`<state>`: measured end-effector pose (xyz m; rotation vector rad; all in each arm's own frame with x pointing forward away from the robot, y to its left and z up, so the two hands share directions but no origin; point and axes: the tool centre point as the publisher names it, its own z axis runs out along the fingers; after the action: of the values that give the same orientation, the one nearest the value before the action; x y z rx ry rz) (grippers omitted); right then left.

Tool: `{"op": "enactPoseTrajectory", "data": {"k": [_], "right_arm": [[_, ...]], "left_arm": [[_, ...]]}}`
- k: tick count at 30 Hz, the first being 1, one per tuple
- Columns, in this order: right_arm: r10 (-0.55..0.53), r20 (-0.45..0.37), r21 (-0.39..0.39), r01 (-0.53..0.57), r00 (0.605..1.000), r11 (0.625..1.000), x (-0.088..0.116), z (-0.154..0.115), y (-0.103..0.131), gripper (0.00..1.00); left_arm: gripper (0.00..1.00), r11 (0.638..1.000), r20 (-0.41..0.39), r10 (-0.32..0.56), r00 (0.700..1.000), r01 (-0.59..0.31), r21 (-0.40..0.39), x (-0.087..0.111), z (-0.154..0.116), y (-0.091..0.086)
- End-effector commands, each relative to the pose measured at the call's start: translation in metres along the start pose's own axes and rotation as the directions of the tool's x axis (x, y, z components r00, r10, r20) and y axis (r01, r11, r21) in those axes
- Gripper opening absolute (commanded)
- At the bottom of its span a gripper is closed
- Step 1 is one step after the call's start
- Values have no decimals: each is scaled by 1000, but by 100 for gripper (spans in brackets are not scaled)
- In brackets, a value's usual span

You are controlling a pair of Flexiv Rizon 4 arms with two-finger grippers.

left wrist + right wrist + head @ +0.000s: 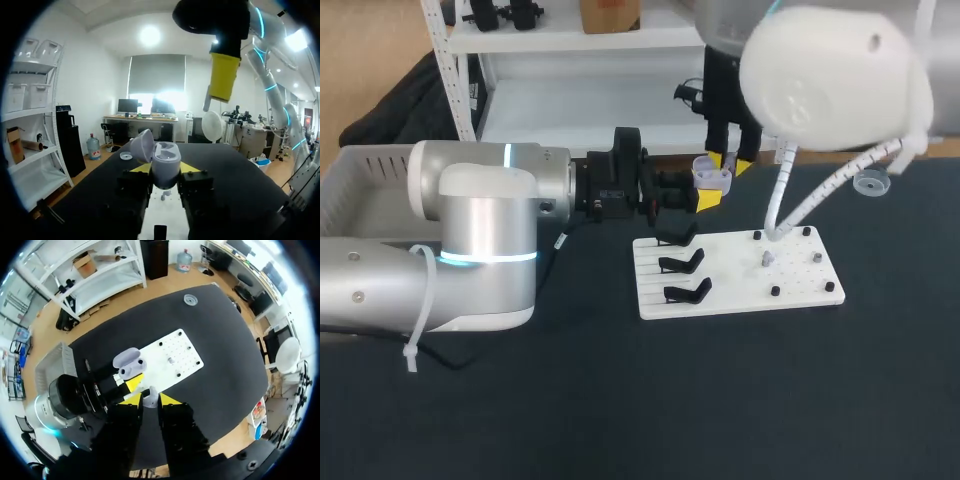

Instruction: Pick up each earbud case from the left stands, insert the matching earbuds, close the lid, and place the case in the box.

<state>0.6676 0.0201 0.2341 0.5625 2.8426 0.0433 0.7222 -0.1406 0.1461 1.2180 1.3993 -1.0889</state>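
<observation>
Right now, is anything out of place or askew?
Nothing serious. The open earbud case sits upright in the left gripper; the right gripper holds an earbud. Only a clear disc lies loose far back on the table.

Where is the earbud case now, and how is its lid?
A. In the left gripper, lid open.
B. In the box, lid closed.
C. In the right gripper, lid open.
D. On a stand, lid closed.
A: the left gripper is shut on the case, whose lid stands open, while the right gripper holds only an earbud.
</observation>
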Motion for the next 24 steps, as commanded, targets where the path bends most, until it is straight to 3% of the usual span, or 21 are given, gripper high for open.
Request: {"op": "enactPoseTrajectory", "data": {"k": [1,5,24], "right_arm": [[-49,6,24,49,999,999,-3,12,6,0],[-92,19,36,92,996,995,-7,16,11,0],[-95,-25,59,96,995,994,-25,31,18,0]], "left_arm": [[0,1000,0,-1,1000,1,2,0,1,1],[0,1000,0,-1,1000,1,2,0,1,1],[0,1000,0,-1,1000,1,2,0,1,1]]}}
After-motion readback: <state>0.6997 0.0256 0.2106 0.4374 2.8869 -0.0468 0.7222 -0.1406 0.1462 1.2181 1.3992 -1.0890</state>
